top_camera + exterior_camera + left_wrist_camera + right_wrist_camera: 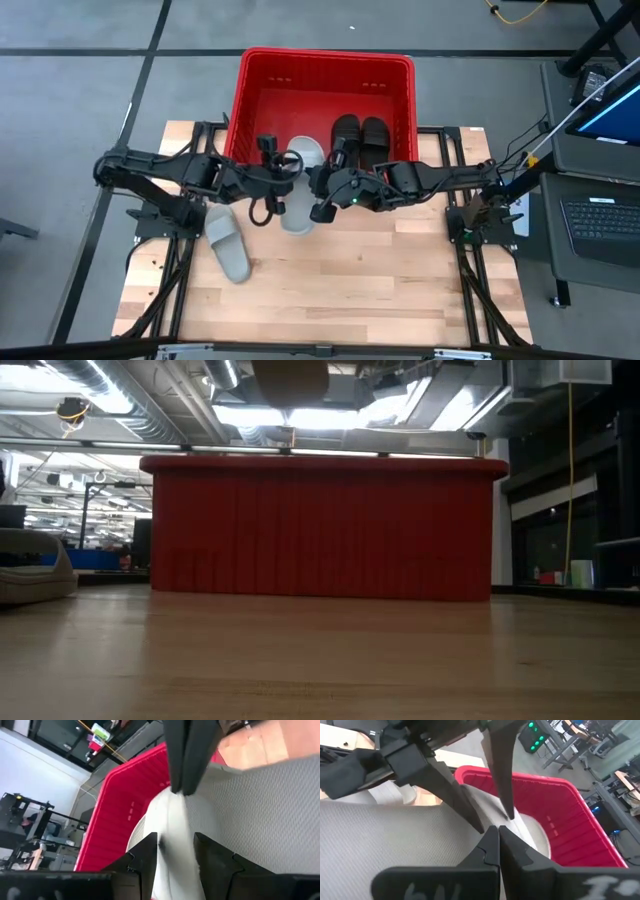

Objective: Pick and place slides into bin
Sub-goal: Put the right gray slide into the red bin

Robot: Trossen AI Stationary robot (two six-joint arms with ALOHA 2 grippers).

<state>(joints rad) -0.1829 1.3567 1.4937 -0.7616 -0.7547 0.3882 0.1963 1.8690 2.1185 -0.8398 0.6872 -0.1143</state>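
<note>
Pale butcher-block wooden tabletop [350, 280] lies nearest, bearing on its left one light grey open-toe slide sandal [228, 243], lying flat and apart from the others. Next, the left gripper [287, 166] hovers at the near rim of the large red ribbed plastic crate [262, 85], fingers [145, 857] spread around the strap of a second light grey slide [300, 200], which is held in the air above that rim. Just right, the right gripper [318, 182] is closed, its tips against the same grey slide. Two matte black slides [359, 139] lie side by side inside the crate's right half.
</note>
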